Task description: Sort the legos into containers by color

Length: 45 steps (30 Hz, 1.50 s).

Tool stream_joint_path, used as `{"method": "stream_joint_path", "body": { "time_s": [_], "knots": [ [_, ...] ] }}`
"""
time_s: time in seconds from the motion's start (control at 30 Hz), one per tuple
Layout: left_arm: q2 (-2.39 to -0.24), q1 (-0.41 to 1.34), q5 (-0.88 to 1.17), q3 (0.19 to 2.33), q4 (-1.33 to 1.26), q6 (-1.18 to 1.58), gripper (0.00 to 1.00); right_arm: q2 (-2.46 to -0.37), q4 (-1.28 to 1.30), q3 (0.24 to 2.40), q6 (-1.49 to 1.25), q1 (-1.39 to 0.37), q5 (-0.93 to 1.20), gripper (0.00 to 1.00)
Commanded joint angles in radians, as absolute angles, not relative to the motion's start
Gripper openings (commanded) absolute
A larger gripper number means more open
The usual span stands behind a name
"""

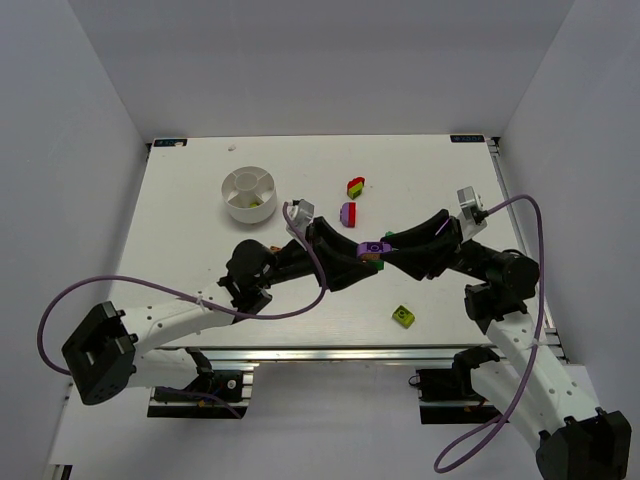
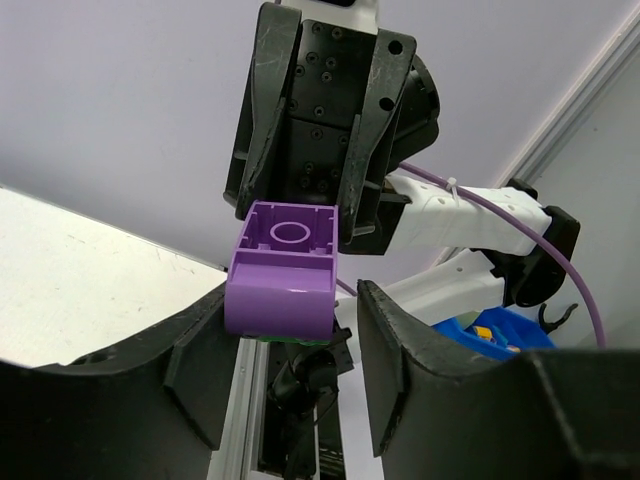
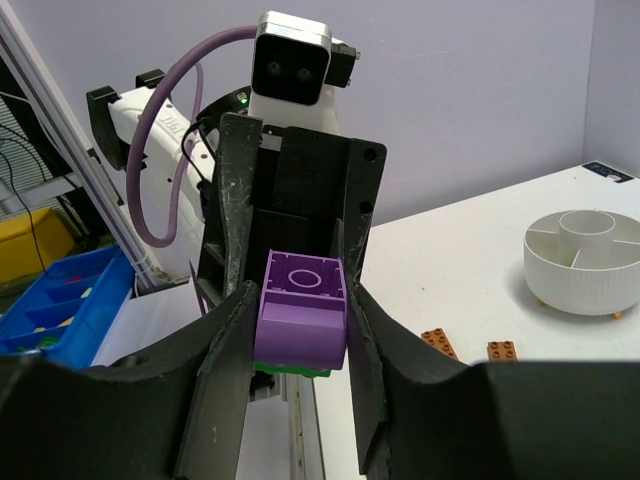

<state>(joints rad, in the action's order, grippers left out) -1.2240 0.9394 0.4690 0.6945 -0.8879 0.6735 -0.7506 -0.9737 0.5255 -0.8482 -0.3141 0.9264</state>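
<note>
A purple brick (image 1: 372, 247) with a green brick stuck under it hangs above the table's middle, where both grippers meet. My right gripper (image 3: 300, 300) is shut on the purple brick (image 3: 300, 315), with both fingers pressing its sides. My left gripper (image 2: 292, 300) is open around the same brick (image 2: 280, 275), and a gap shows beside its right finger (image 2: 400, 350). The white divided dish (image 1: 248, 193) stands at the back left with a lime piece inside. A purple-and-red piece (image 1: 347, 213), a red-yellow-green piece (image 1: 355, 186) and a lime-green block (image 1: 403, 316) lie on the table. Two orange plates (image 3: 437, 342) lie near the dish (image 3: 585, 262).
A blue bin (image 3: 60, 300) with small parts stands off the table beyond its near edge, next to the aluminium frame rail. Purple cables loop from both wrists. White walls close in the table on three sides.
</note>
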Motion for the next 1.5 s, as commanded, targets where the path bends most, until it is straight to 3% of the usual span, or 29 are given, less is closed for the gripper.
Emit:
{"method": "stream_joint_path", "body": {
  "time_s": [0.0,0.13,0.37,0.5,0.57,0.6,1.47],
  "knots": [
    [-1.236,0.937,0.494,0.701,-0.922,0.687,0.58,-0.736,-1.054,0.523,-0.865,-0.307,0.928,0.00],
    [-1.250,0.939,0.495,0.703,-0.927,0.693,0.55,-0.730,-1.060,0.519,-0.864,-0.308,0.925,0.00],
    [-1.259,0.939,0.499,0.709,-0.927,0.696,0.40,-0.716,-1.062,0.512,-0.838,-0.308,0.914,0.00],
    [-1.253,0.939,0.499,0.709,-0.925,0.695,0.15,-0.707,-1.055,0.506,-0.818,-0.307,0.908,0.00],
    [-1.253,0.939,0.499,0.712,-0.913,0.693,0.09,-0.701,-1.040,0.506,-0.790,-0.308,0.894,0.00],
    [-1.253,0.939,0.500,0.713,-0.891,0.687,0.01,-0.700,-1.035,0.511,-0.778,-0.307,0.888,0.00],
    [-1.163,0.882,0.508,0.644,-0.707,0.630,0.00,-0.828,-1.049,0.638,-0.773,-0.299,0.819,0.00]
  ]
}}
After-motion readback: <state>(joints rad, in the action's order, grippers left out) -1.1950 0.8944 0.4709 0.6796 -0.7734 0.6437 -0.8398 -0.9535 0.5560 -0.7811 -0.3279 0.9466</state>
